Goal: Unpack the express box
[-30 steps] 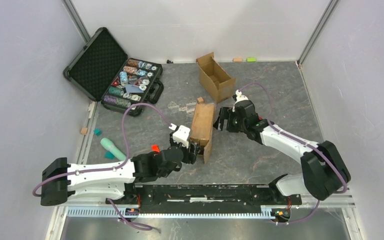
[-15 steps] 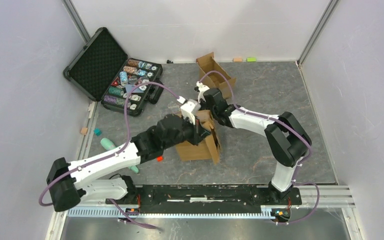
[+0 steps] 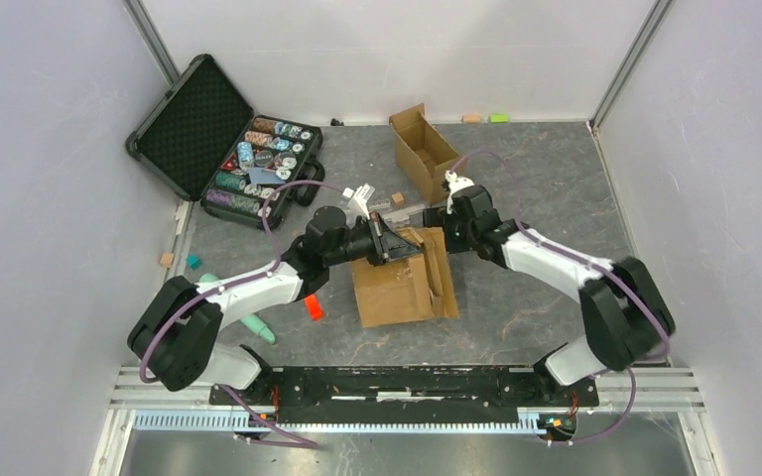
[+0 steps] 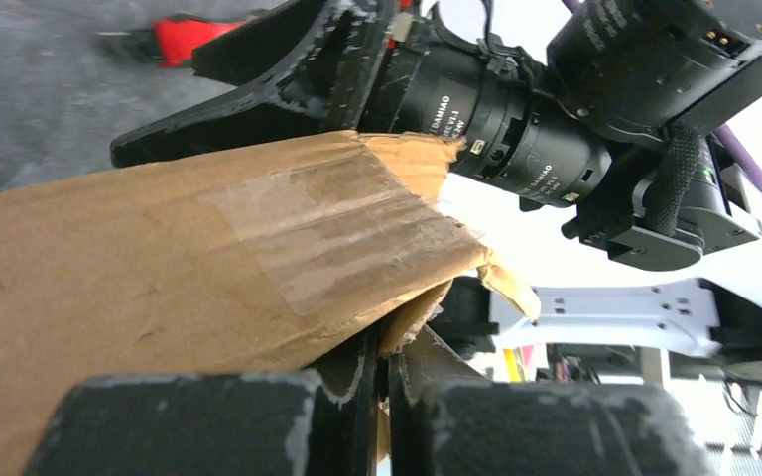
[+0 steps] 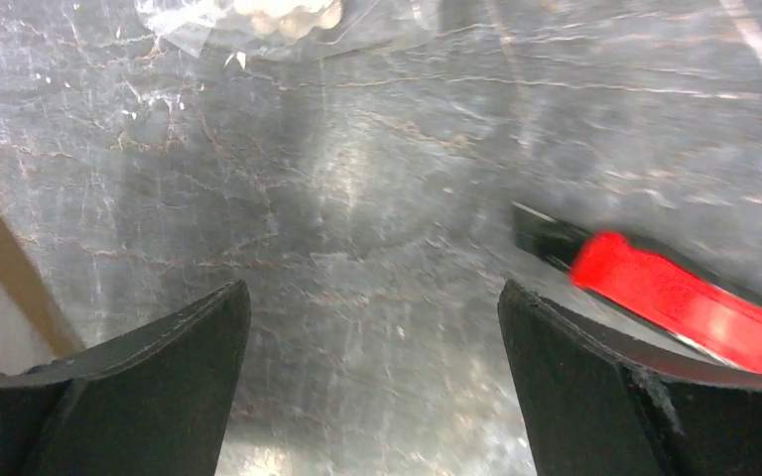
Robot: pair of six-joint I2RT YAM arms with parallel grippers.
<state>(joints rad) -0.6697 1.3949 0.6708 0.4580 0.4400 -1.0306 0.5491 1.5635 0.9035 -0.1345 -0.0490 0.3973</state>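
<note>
Boxes — two: express box (image 3: 394, 291) in left fingers (image 4: 208, 426), other box (image 3: 427, 154) apart.

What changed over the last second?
The express box went from standing on a narrow edge to lying flat. The left gripper swung from its near side to its far edge and is shut on its flap. The right gripper is open beside it. The chip case and the open box behind stayed put.
</note>
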